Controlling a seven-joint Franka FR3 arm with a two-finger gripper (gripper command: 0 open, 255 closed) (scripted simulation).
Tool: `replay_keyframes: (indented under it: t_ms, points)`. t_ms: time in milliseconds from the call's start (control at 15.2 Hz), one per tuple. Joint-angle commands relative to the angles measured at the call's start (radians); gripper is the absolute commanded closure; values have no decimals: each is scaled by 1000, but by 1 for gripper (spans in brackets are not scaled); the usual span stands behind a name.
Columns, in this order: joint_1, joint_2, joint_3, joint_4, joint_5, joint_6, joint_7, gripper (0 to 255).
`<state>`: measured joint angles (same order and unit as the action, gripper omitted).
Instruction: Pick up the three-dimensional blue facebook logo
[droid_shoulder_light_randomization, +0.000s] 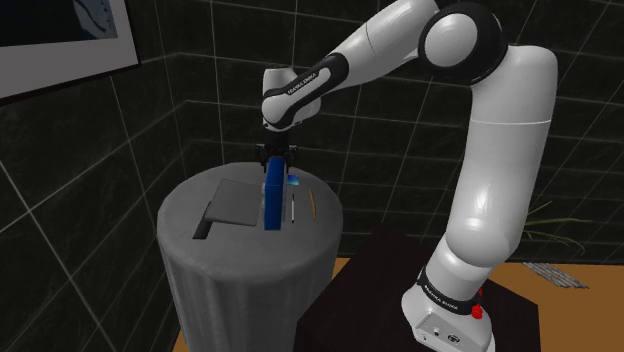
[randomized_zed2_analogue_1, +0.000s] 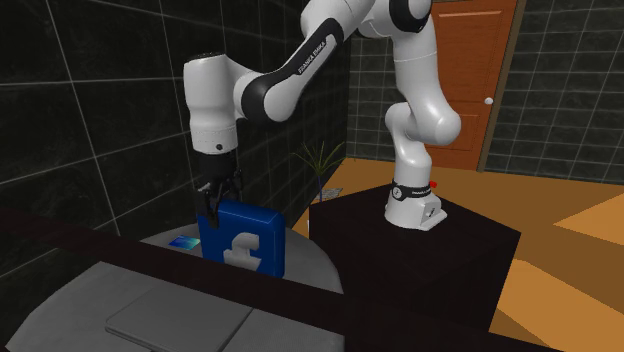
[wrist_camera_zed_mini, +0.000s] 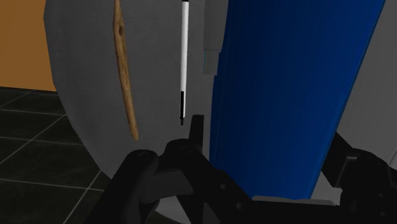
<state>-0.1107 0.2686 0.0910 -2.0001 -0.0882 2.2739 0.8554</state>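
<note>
The blue facebook logo (droid_shoulder_light_randomization: 272, 190) is a thick blue slab with a white "f" (randomized_zed2_analogue_1: 245, 235), standing on edge on the round grey table (droid_shoulder_light_randomization: 250, 265). My black gripper (droid_shoulder_light_randomization: 277, 155) comes down onto its top edge at one corner (randomized_zed2_analogue_1: 215, 200). In the wrist view the blue slab (wrist_camera_zed_mini: 286, 95) sits between the two fingers, one finger (wrist_camera_zed_mini: 191, 137) just off its side and the other on the far side. The gripper (wrist_camera_zed_mini: 267, 149) is still open around it. I cannot tell whether its lower edge still touches the tabletop.
On the table lie a flat grey plate (droid_shoulder_light_randomization: 232, 202), a white pen (wrist_camera_zed_mini: 184, 57), a thin wooden stick (wrist_camera_zed_mini: 124, 70) and a small cyan card (randomized_zed2_analogue_1: 183, 241). The dark stand (randomized_zed2_analogue_1: 420, 240) is close beside the table. Dark tiled walls stand behind.
</note>
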Motion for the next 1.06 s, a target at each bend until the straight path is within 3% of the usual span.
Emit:
replay_keyframes:
  t_ms: [0,990]
  points:
    - [0,-11,1,7,2,-17,-2,255]
    - [-2,-92,5,84,19,-175,-18,255]
